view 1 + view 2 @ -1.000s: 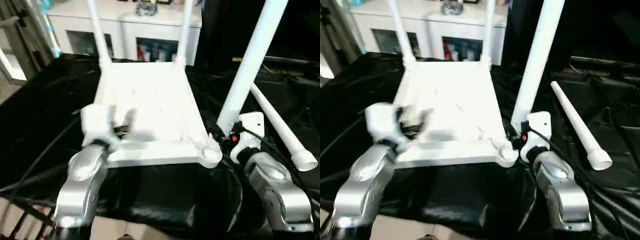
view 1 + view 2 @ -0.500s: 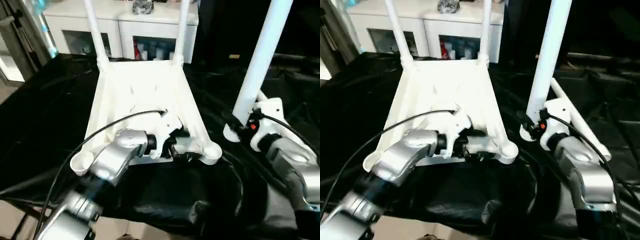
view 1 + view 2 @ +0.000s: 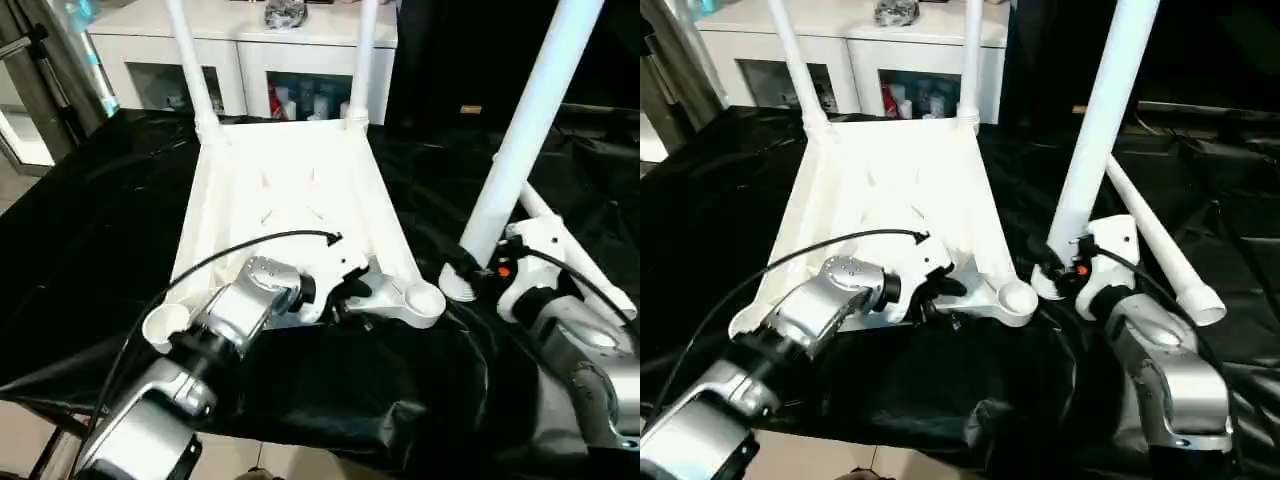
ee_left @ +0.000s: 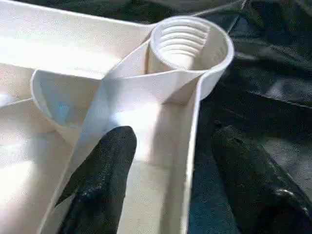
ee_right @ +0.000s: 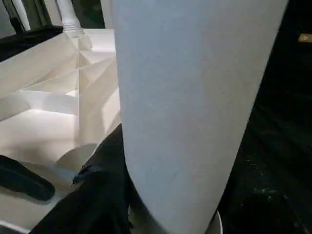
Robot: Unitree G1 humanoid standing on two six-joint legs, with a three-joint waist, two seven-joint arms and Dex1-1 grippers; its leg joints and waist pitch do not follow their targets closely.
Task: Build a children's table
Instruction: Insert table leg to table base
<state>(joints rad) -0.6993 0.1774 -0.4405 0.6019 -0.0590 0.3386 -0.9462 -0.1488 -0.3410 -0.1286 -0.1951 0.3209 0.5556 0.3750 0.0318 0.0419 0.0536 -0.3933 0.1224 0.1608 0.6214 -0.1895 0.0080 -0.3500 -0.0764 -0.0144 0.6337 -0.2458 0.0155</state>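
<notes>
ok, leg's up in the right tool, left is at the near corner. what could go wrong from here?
1. The held leg tilts and its base sits beside the empty socket, not over it, so it may cross-thread or miss.
2. The left tool only straddles the tabletop rim, so the top could slide.
3. The loose leg could get knocked.

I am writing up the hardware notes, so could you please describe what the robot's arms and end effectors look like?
Both forearms are rounded silver metal shells ending in white plastic wrist housings. The left end effector has two blunt, matte black fingers. A thin black cable arcs along the left arm. The right end effector carries a small red-orange mark and its own black cable.
</notes>
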